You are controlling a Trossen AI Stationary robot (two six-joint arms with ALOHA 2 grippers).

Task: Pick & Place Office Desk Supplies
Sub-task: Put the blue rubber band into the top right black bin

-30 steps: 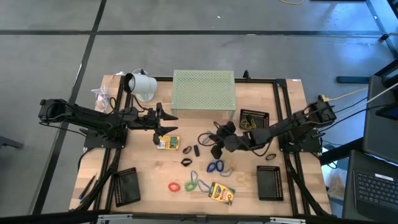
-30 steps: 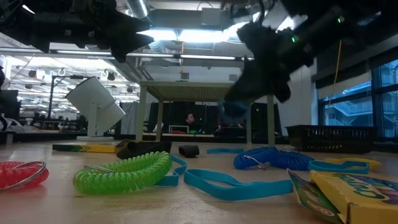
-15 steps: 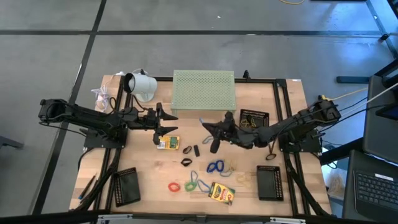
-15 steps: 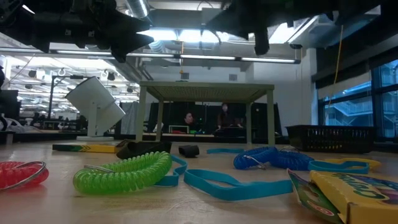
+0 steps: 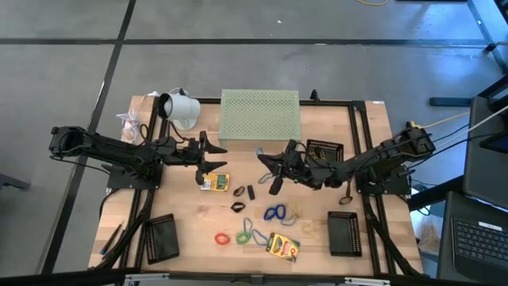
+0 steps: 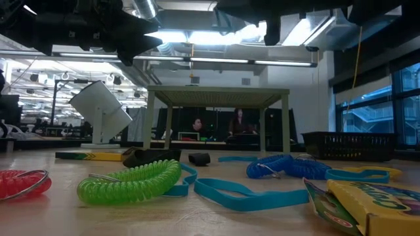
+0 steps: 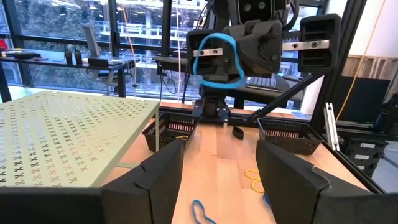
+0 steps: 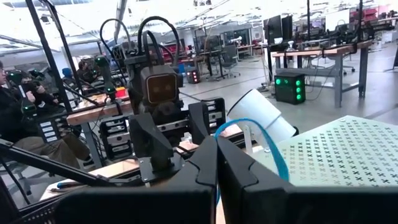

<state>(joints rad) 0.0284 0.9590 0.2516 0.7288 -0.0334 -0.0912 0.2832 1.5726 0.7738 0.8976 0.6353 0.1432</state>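
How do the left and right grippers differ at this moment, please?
The left gripper is open and holds nothing, while the right gripper is shut on a light blue band loop. The left gripper hangs near the small yellow pack; the right gripper is raised in front of the pale green stand. Both are dark, off the table and face each other across its middle.

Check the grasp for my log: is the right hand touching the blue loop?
Touching: right wrist view shows the right hand closed on the blue loop.
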